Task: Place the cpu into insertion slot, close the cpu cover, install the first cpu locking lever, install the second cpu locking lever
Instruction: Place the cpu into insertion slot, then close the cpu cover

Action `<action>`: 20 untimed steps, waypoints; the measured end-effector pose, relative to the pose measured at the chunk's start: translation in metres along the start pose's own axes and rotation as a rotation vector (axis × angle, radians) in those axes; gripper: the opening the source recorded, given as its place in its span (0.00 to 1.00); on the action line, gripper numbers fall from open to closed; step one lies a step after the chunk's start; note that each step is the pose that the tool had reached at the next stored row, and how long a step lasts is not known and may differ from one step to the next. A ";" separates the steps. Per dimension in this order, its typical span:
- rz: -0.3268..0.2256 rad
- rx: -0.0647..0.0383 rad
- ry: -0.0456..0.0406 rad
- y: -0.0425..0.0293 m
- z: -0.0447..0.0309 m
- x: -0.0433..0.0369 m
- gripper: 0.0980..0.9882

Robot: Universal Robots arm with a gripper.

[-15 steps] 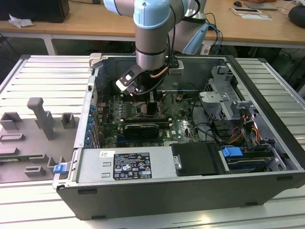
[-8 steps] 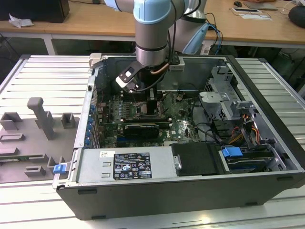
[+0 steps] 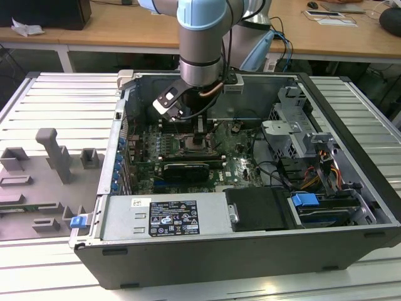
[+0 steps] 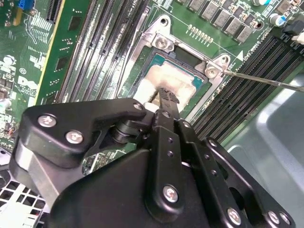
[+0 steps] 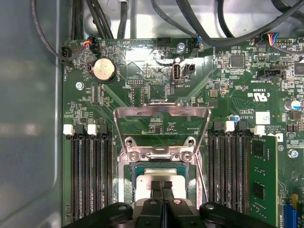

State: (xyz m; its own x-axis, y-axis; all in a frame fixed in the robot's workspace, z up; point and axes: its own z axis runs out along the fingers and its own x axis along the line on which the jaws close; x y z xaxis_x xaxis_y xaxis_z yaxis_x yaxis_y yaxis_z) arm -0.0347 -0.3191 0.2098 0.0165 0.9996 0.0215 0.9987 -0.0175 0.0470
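Silvery cpu in insertion slot; pincer closed above.

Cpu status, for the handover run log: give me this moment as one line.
cpu: in insertion slot | cpu cover: open, tilted back | gripper: fingers shut, at cpu top

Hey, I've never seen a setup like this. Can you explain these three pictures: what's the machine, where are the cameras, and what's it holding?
A robot arm reaches down into an open computer case lying on a ribbed metal table. The exterior view comes from a camera off the arm. Both wrist views come from cameras riding on the arm, looking at the green board. There the cpu sits in the slot, and the cover stands flipped open. The gripper, fingers together, has its tips at the cpu and holds nothing.
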 end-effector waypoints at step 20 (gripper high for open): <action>0.000 0.000 -0.0002 0.0004 -0.0098 0.0002 0.01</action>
State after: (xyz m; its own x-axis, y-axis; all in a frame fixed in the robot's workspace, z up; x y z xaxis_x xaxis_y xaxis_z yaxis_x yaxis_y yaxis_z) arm -0.0348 -0.3192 0.2196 0.0170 0.9996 0.0213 0.9987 -0.0180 0.0468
